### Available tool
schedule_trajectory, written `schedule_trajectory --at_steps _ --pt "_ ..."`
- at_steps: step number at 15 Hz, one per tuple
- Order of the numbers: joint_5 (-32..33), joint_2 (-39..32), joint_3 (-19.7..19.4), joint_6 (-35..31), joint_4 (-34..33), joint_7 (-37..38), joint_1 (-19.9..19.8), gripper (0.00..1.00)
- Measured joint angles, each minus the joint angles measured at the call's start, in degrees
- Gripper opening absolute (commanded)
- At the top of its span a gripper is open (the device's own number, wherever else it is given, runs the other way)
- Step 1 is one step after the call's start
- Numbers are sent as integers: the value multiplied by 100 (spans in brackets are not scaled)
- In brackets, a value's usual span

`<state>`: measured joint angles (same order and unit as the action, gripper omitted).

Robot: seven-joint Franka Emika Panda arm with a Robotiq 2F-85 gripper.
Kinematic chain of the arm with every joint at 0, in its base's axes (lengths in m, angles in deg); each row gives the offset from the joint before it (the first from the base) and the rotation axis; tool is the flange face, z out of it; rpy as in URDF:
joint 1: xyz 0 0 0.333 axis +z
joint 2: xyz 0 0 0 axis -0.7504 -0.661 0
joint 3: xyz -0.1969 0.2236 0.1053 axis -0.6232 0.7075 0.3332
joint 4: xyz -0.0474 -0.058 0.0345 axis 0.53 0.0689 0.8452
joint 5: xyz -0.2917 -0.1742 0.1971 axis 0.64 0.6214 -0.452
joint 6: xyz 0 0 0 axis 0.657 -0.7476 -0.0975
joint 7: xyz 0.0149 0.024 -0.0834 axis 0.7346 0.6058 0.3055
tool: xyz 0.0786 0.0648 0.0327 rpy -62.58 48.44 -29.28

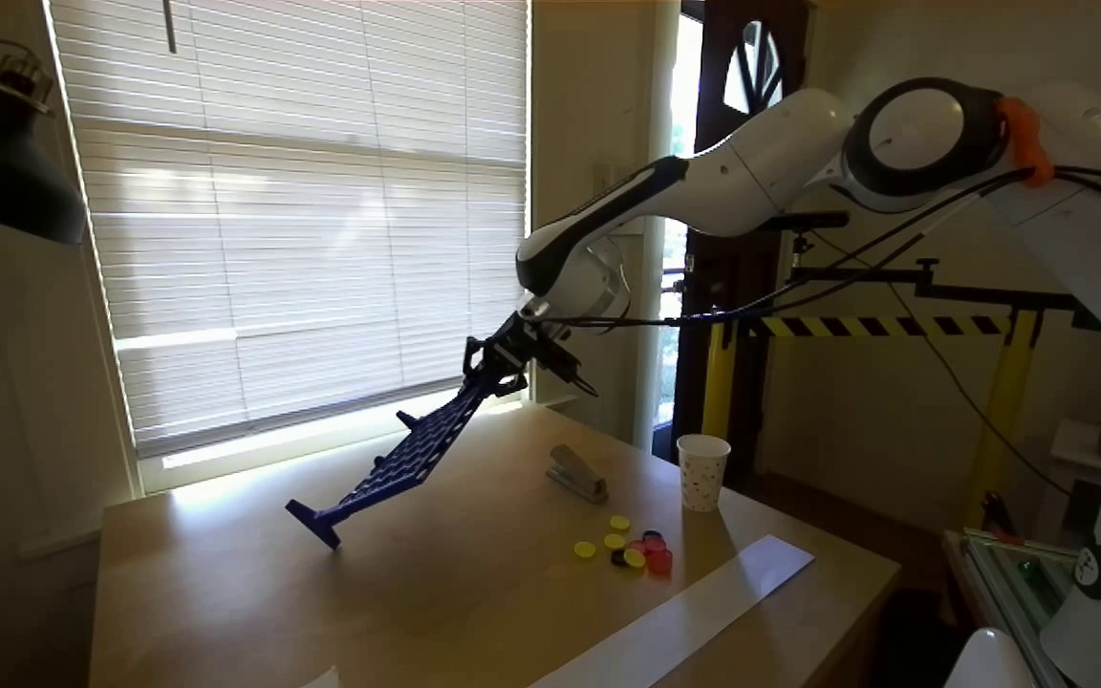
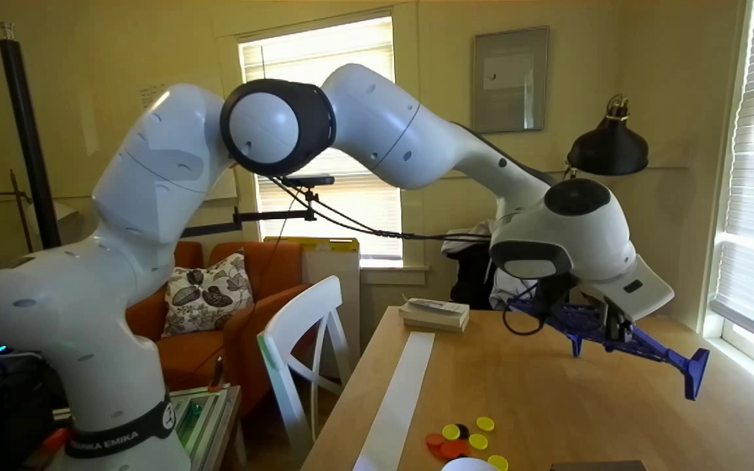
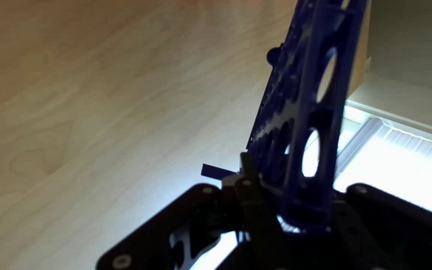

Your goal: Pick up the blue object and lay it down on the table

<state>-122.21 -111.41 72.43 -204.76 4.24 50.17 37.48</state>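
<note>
The blue object (image 1: 417, 451) is a dark blue grid board with round holes and feet. My gripper (image 1: 495, 375) is shut on its upper edge and holds it tilted over the table (image 1: 455, 602). Its lower end, with a wide foot, hangs toward the table's window side; I cannot tell if it touches the wood. In an exterior view the board (image 2: 580, 322) slants down to the right under the wrist. In the wrist view the board (image 3: 311, 63) stands between the dark fingers, which sit on both sides of its edge. The fingertips are partly lost in shadow.
Several yellow, red and dark discs (image 1: 636, 549) lie on the table. Near them are a grey stapler (image 1: 577, 475), a paper cup (image 1: 703, 473) and a white strip (image 1: 684, 616). A book stack (image 2: 434, 314) lies at a table edge. A black lamp (image 2: 609, 144) hangs nearby.
</note>
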Motion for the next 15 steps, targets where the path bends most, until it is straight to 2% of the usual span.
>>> schedule_trajectory --at_steps 10,15 --pt "1 -40 -216 64 67 126 105 5" --pt "-29 -59 -33 -190 68 -281 47 5"
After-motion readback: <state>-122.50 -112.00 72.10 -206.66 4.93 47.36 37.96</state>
